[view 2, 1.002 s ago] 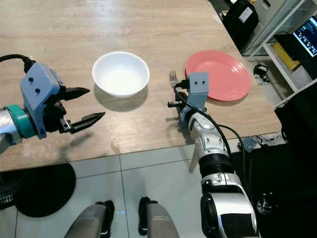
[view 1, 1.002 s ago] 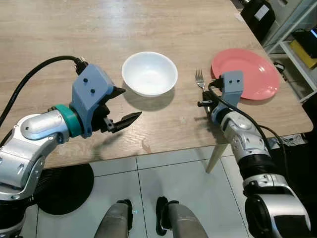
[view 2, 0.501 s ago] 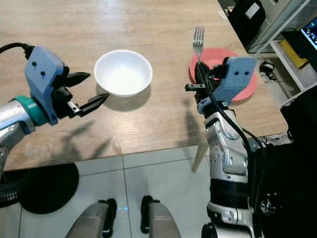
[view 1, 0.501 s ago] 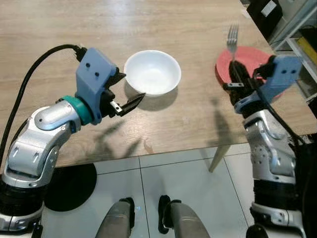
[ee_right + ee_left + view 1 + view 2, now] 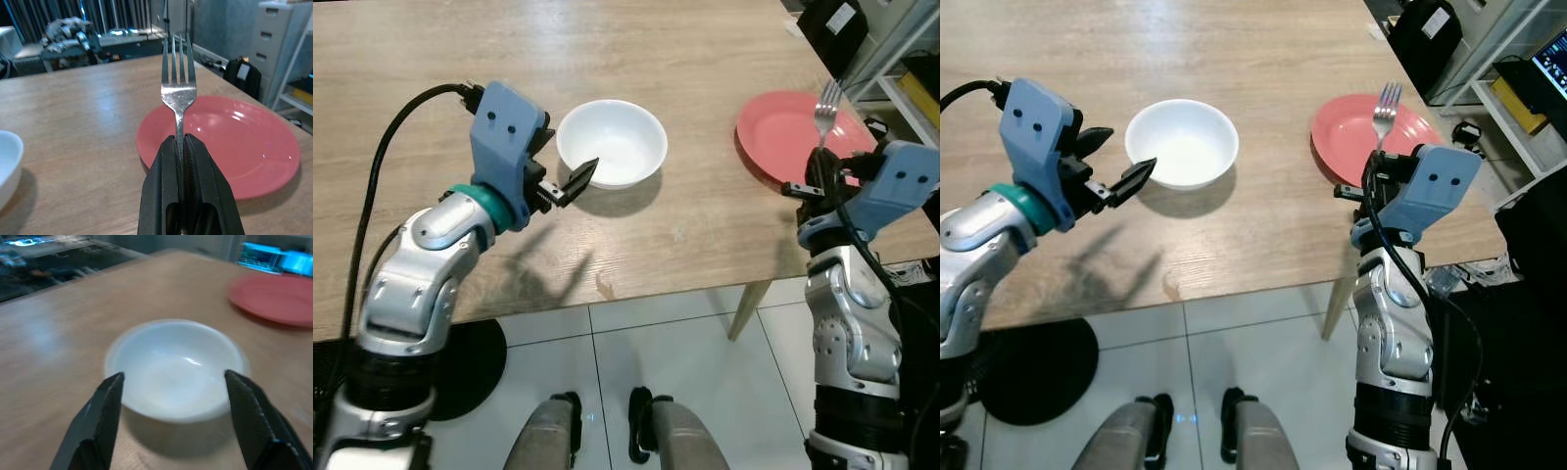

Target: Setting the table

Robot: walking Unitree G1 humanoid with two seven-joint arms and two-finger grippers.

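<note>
Two grippers raised over the table. My right gripper is clamped on the fork, tines up, above the near edge of the red plate. My left gripper, fingers apart, flanks the white bowl, not touching. Fork handle hidden between my fingers.

Shiny metal fork, glossy plate, matt wood-grain table.
</note>
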